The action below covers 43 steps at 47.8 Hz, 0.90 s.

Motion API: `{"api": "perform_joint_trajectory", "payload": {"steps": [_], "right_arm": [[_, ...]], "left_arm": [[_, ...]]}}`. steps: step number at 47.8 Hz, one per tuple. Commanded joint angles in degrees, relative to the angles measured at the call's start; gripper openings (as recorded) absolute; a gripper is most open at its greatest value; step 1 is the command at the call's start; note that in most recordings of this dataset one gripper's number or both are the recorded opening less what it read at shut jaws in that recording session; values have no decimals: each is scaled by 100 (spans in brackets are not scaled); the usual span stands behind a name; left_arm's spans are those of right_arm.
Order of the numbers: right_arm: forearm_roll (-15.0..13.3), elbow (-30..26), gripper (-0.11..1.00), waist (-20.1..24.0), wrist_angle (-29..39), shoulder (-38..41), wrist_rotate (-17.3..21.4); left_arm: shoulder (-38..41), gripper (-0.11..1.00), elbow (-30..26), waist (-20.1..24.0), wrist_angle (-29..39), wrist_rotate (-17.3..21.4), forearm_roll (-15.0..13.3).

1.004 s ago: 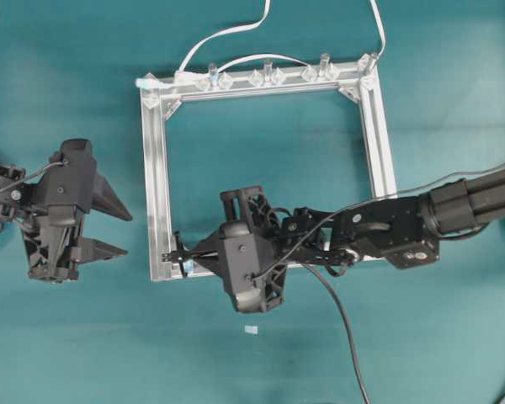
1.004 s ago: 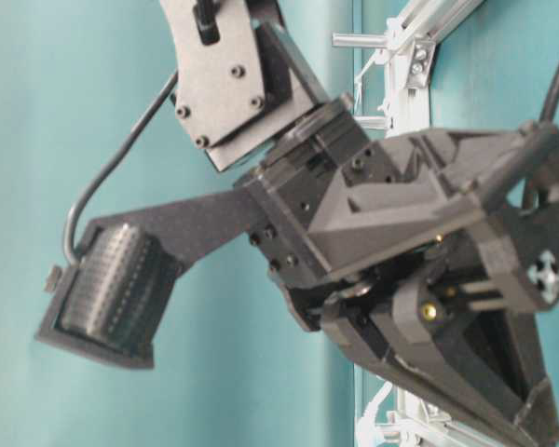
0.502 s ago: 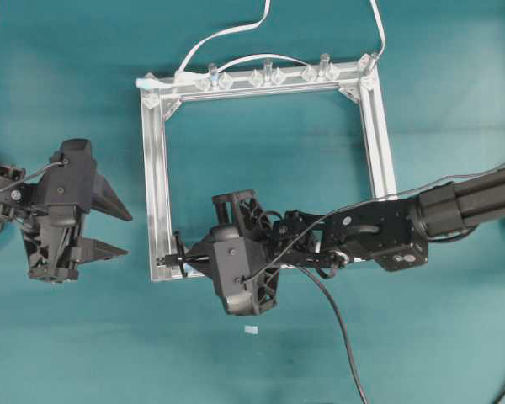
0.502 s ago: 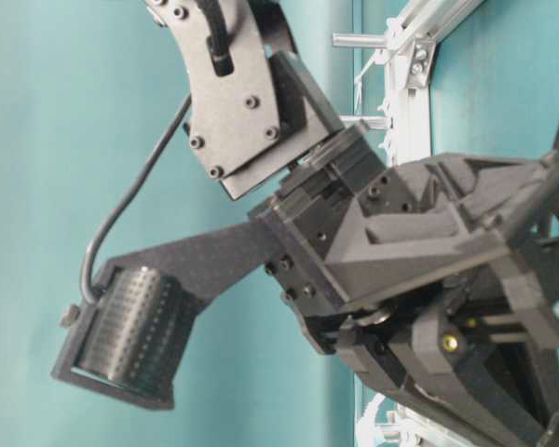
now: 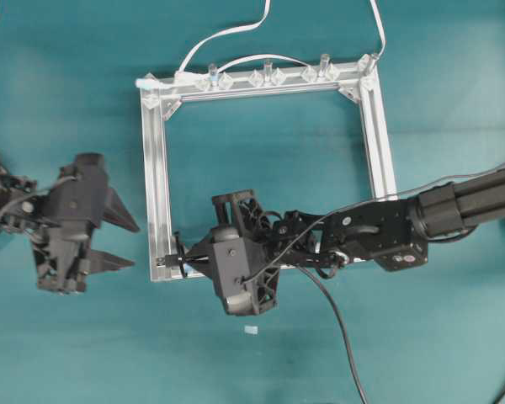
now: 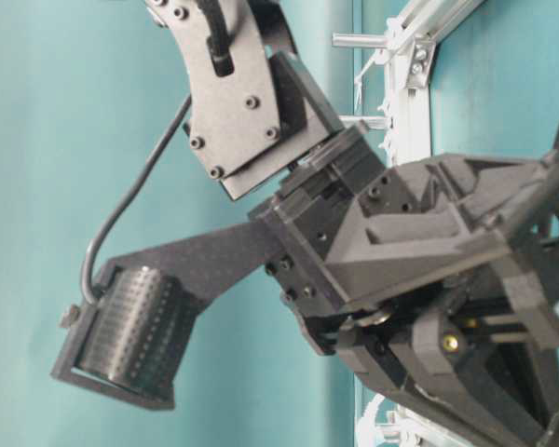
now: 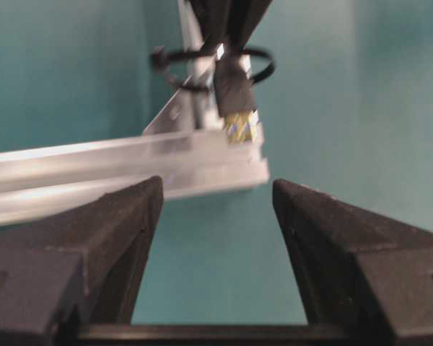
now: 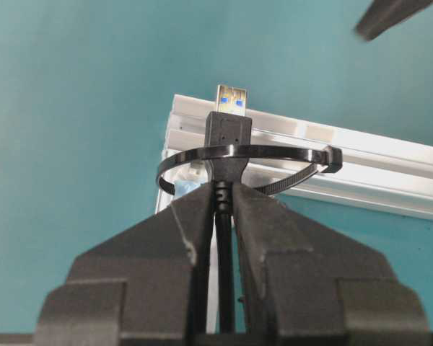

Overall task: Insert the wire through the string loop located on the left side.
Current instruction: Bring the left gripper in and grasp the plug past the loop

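The wire [image 8: 224, 249] is a thin black cable ending in a dark plug [image 8: 229, 128] with a metal tip. My right gripper [image 8: 222, 196] is shut on the cable just behind the plug. The plug reaches through the string loop [image 8: 278, 150], a thin dark ring at the aluminium frame's [image 5: 156, 168] lower left corner, with its tip past the ring. In the left wrist view the plug [image 7: 234, 86] points at my left gripper [image 7: 216, 186], which is open and empty, a short way left of that corner. Overhead, my left gripper [image 5: 135, 247] sits beside the frame and my right gripper [image 5: 185, 261] lies over the corner.
White cables [image 5: 227, 34] run from the frame's far rail, which carries clear clips [image 5: 265, 76]. The wire's slack [image 5: 341, 328] trails toward the near right. A small white scrap [image 5: 251, 330] lies on the teal table near my right arm.
My right gripper pushed left, carrying the plug farther over the frame corner, then held. My left gripper shifted right toward that corner and turned slightly, staying open.
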Motion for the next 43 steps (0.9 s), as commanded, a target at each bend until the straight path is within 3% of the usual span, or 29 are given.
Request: {"api": "perform_joint_trajectory", "payload": {"steps": [1, 9, 20, 32, 43], "right_arm": [[-26, -132, 11, 0, -18, -123, 0], [-26, -132, 11, -9, -18, -123, 0], [-26, -141, 11, -9, -18, -123, 0], [-114, -132, 11, -9, -18, -123, 0], [-123, -141, 11, 0, -18, -123, 0]], "left_arm": [[290, 68, -281, -35, -141, -53, 0], [949, 69, -589, -35, -167, -193, 0], [1354, 89, -879, -35, -167, -360, 0], [1441, 89, -879, -35, -167, -615, 0], [1441, 87, -888, -35, -167, -598, 0]]}}
